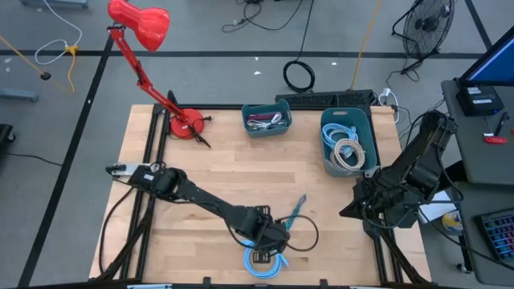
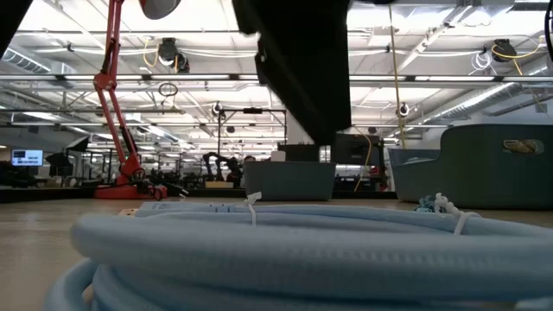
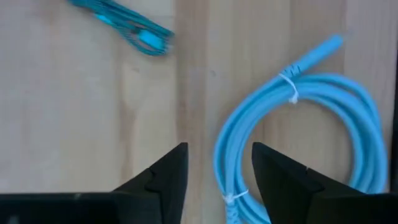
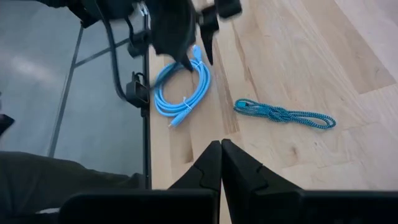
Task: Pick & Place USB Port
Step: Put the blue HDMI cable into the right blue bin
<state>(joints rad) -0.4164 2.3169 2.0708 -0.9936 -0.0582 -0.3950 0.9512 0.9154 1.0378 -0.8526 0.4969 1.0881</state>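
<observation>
A light blue coiled cable [image 1: 265,263] lies flat on the table near its near edge; it shows large in the left wrist view [image 3: 311,130] and the low view [image 2: 285,250], small in the right wrist view [image 4: 183,93]. A teal braided cable [image 1: 295,210] lies flat just beyond it [image 3: 124,25] [image 4: 283,115]. My left gripper [image 3: 217,180] is open above the coil, its fingers on either side of the coil's edge strands without touching. My right gripper [image 4: 221,162] is shut, waiting over the table's right edge [image 1: 357,205].
Two teal bins stand at the far side: a small one [image 1: 267,119] with cables and a larger one [image 1: 348,140] with coiled cords. A red desk lamp [image 1: 161,72] stands at the far left. Bare wood lies between bins and cables.
</observation>
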